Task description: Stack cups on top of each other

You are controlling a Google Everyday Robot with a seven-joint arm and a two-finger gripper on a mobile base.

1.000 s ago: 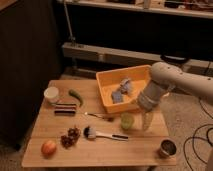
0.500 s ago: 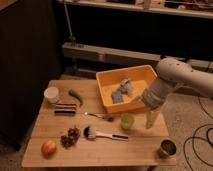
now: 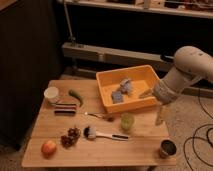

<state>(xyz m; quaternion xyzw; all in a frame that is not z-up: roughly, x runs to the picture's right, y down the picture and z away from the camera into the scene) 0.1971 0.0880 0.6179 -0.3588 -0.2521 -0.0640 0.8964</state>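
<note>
- A shiny dark steel cup stands upright at the front right corner of the pale wooden tabletop. It is round, has a dark inside, and nothing touches it.
- A round reddish-orange fruit lies at the front left corner, with a knobbly bunch of dark grapes just beside it on the right.
- A brush with a dark bristled head and a smooth white handle lies flat near the middle of the front edge, its handle pointing right.
- A pale translucent green plastic cup stands upright around the middle of the tabletop. It is just behind the brush handle and well apart from the steel cup.
- The pale two-finger gripper hangs point-down over the right edge of the tabletop, between the two cups in depth and to the right of the green one. Its fingers are spread, they hold nothing, and they touch neither cup.
- A thin metal utensil lies flat to the left of the green cup.
- A flat dark bar with a light stripe lies toward the left edge.
- A curved green pepper lies behind the bar, and a squat white cup stands near the back left corner.
- A rectangular yellow plastic bin fills the back right corner and holds crumpled grey-blue pieces.
- The smooth white rounded arm reaches in from the right, above and beyond the bin.
</note>
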